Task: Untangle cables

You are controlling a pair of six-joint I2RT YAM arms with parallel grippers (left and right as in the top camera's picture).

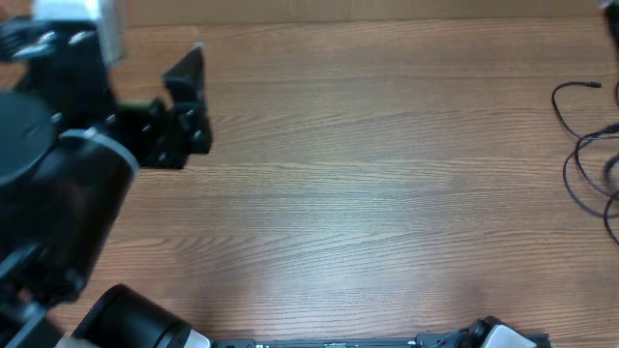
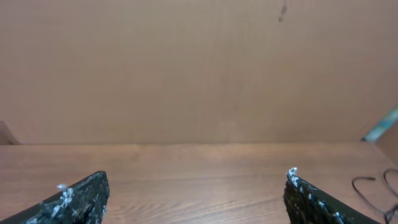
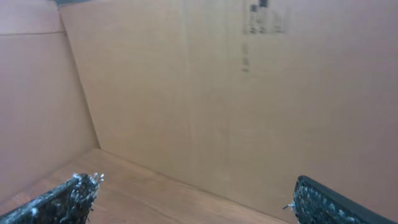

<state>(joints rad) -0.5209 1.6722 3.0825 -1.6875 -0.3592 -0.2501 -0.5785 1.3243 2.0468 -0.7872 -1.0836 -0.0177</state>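
We are reading the left end effector (image 2: 196,179) and right end effector (image 3: 196,183) as spread apart; we are advising pinching 1 outer loop of the thin black flexible cables (image 1: 578,145).

The table (image 1: 368,193) is a brown wood-grain top whose grain runs parallel to the cardboard wall (image 1: 387,10) standing along its far edge. On it lie the cables (image 1: 585,145), thin black cords in loose open loops just in front of the wall's right end, partly cut off by the picture's border. One cord ends in a small plug on the side nearest the wall
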